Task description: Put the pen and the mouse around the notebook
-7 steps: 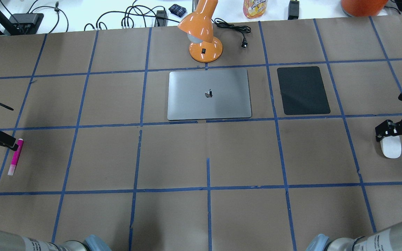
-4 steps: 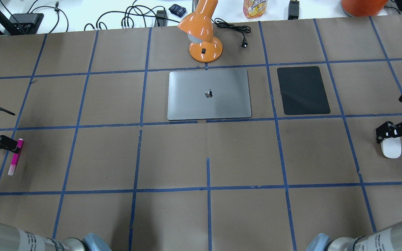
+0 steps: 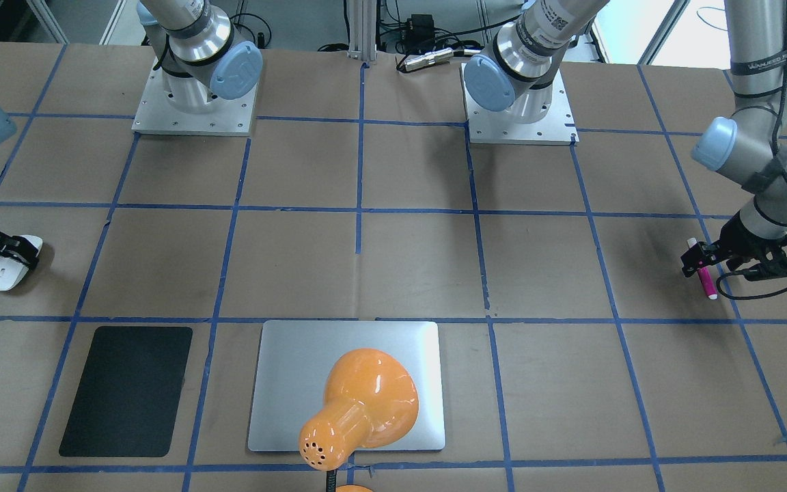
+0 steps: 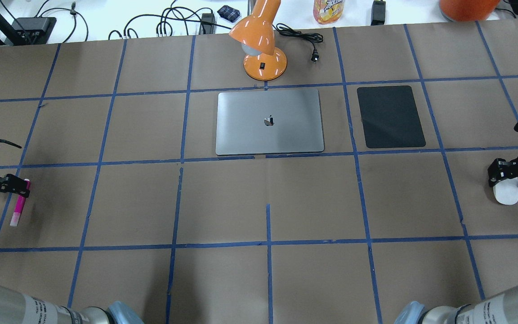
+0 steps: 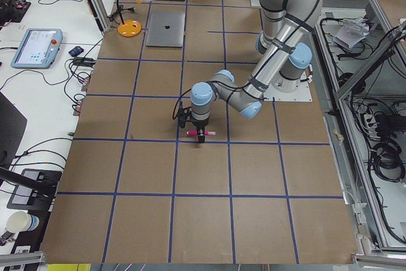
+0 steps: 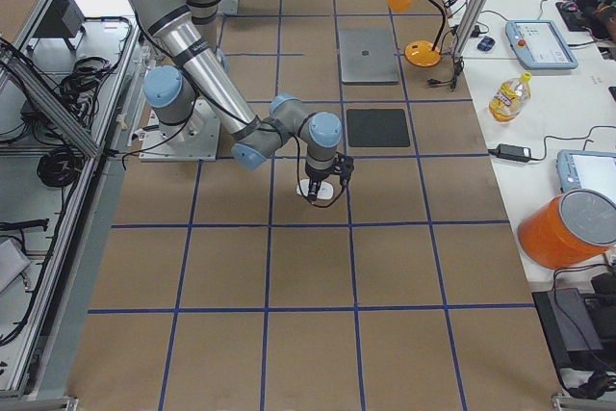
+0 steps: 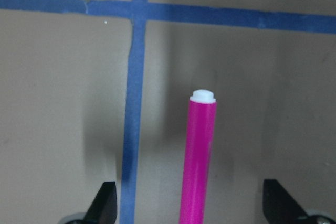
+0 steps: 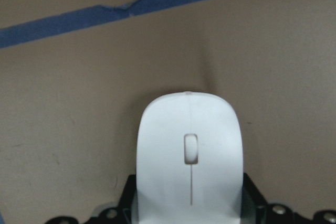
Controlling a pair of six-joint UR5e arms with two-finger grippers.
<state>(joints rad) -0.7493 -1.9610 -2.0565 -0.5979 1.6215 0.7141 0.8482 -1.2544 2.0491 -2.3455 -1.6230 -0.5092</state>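
Grasping step: the left hand (image 7: 192, 203) stands wide astride the slim magenta-pink pen (image 7: 198, 156), the right hand (image 4: 511, 179) sits over the smooth white oval mouse (image 8: 189, 156), hold unclear; next should come closing and lifting.

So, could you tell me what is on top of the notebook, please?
Nothing: the notebook lid is bare in the overhead view. The orange lamp stands beyond its far edge; its head only hides part from the front-facing camera.
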